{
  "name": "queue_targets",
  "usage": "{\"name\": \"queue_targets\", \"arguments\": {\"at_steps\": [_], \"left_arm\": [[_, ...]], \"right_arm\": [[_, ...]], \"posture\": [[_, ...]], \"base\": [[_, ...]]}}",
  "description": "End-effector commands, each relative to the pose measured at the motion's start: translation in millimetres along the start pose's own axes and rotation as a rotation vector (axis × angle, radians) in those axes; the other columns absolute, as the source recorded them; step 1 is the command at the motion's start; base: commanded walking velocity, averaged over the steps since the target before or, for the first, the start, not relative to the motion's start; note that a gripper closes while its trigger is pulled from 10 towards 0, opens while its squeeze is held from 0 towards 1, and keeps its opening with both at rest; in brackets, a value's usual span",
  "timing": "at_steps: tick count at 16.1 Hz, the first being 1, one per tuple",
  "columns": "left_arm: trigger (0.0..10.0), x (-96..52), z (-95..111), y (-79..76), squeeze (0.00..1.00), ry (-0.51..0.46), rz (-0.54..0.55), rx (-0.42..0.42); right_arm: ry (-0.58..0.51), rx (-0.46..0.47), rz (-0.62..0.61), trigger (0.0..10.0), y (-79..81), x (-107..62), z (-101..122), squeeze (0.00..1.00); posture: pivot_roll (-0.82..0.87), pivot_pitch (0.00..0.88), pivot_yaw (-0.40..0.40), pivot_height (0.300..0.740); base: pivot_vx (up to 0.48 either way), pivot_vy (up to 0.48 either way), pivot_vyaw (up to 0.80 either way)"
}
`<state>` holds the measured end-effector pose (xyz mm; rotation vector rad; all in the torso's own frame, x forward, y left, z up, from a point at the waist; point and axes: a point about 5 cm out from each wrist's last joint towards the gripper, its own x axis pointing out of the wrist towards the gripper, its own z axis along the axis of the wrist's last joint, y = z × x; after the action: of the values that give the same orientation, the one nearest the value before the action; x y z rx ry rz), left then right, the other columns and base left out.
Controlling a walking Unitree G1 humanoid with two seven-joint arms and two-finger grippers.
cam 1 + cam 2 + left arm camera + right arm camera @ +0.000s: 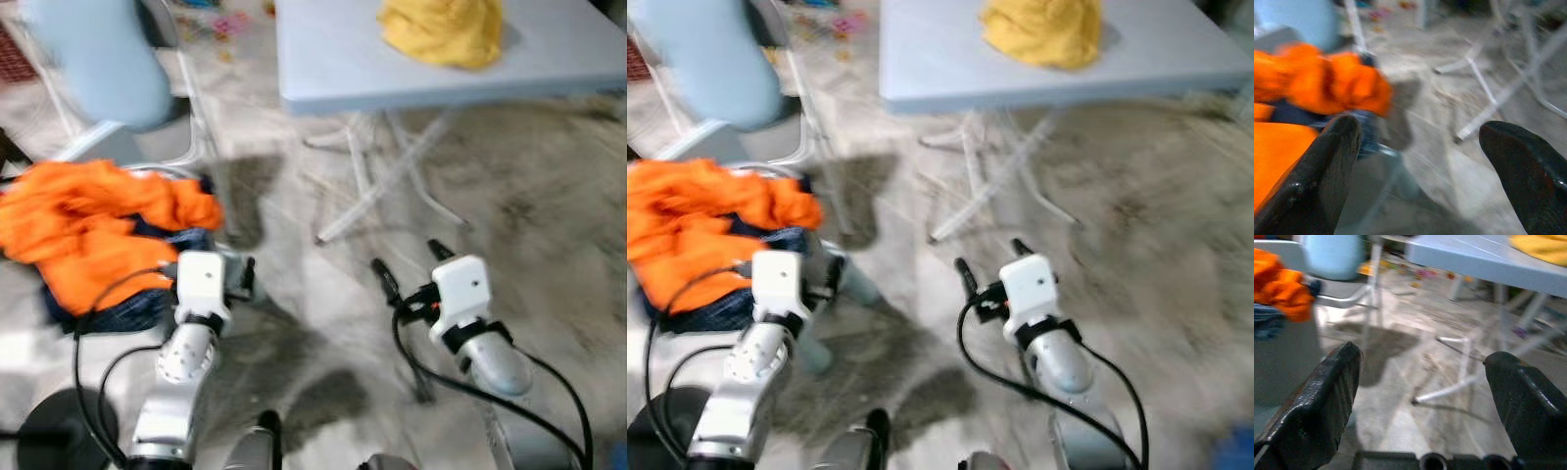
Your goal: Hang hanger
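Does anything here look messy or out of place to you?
Somewhat. An orange garment lies crumpled on dark blue clothes at the robot's left, and a yellow cloth sits bunched on the grey table. Both look dumped, not folded or hung. The pictures are blurred.

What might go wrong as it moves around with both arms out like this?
The views are blurred, so the robot seems to be moving. The open left gripper is close to the heap of orange clothes and might snag it. The open right gripper points toward the white folding table legs and could knock them.
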<state>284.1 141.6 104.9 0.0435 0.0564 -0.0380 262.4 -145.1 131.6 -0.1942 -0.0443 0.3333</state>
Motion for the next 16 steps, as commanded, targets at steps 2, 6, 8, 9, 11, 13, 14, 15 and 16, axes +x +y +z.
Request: {"name": "queue_targets", "arguments": {"at_steps": [2, 6, 8, 9, 11, 13, 14, 15, 16], "left_arm": [[10.0, -3.8, -5.5, -3.0, 0.0, 0.014, -0.022, -0.032], [10.0, -3.1, -2.4, -3.0, 0.0, -0.004, -0.029, -0.05], [10.0, -4.2, -4.3, -4.9, 0.0, 0.002, -0.046, -0.056], [10.0, -4.6, -4.8, -5.4, 0.0, 0.003, -0.045, -0.06], [10.0, -4.8, -5.1, -6.9, 0.0, 0.003, -0.047, -0.064], [10.0, -5.0, -6.4, -7.5, 0.0, 0.011, -0.05, -0.063], [10.0, -5.8, -7.3, -7.8, 0.0, 0.013, -0.051, -0.064], [10.0, -6.4, -7.6, -8.2, 0.0, 0.013, -0.053, -0.066], [10.0, -6.7, -8.0, -8.2, 0.0, 0.014, -0.053, -0.066]], "right_arm": [[0.006, 0.002, 0.008, 10.0, -1.5, -1.0, -1.2, 0.0], [-0.002, 0.031, -0.01, 10.0, -1.8, 0.3, -1.1, 0.0], [0.0, 0.028, 0.005, 10.0, -0.1, -0.5, -1.5, 0.0], [-0.001, 0.026, 0.009, 10.0, 0.4, -0.8, -1.5, 0.0], [-0.002, 0.026, 0.013, 10.0, 0.9, -0.9, -1.3, 0.0], [-0.005, 0.018, 0.024, 10.0, 2.4, 0.1, -0.7, 0.0], [-0.005, 0.017, 0.026, 10.0, 2.5, -0.2, -0.7, 0.0], [-0.005, 0.013, 0.026, 10.0, 2.1, -0.4, -0.5, 0.0], [-0.004, 0.01, 0.024, 10.0, 1.6, -0.6, -0.6, 0.0]], "posture": [[-0.05, 0.227, 0.001, 0.74], [-0.05, 0.22, 0.0, 0.74], [-0.05, 0.22, 0.0, 0.74], [-0.05, 0.219, -0.002, 0.74], [-0.05, 0.22, -0.003, 0.74], [-0.05, 0.221, -0.006, 0.74], [-0.05, 0.221, -0.006, 0.74], [-0.06, 0.221, -0.007, 0.74], [-0.06, 0.221, -0.008, 0.74]], "base": [[0.0, 0.0, 0.8], [0.0, 0.0, 0.0], [0.148, 0.0, 0.0], [0.322, 0.0, 0.0], [0.36, 0.0, 0.0], [0.382, 0.0, 0.0], [0.382, 0.0, 0.0], [0.386, 0.0, 0.0], [0.398, 0.0, 0.0]]}}
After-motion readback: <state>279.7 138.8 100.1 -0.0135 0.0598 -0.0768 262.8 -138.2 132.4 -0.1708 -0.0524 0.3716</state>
